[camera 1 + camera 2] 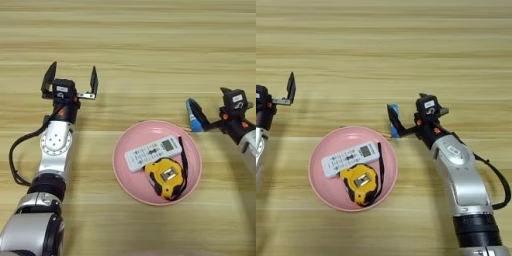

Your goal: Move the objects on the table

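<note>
A white remote (152, 152) and a yellow-black tape measure (167, 176) lie inside the pink plate (121, 172) near the table's (150, 45) front. The small blue-and-white tube (192, 120) lies on the wood just off the plate's upper right rim. My right gripper (406, 106) hovers over it, open. Its lower finger (391, 117) covers much of the tube, so only blue bits show. I cannot tell whether that finger touches the tube. Far left, my left gripper (71, 80) stands open, holding nothing, well away from the plate.
My left arm's grey forearm (54, 150) and a black cable (17, 150) run down the left side. The right forearm (461, 175) fills the lower right.
</note>
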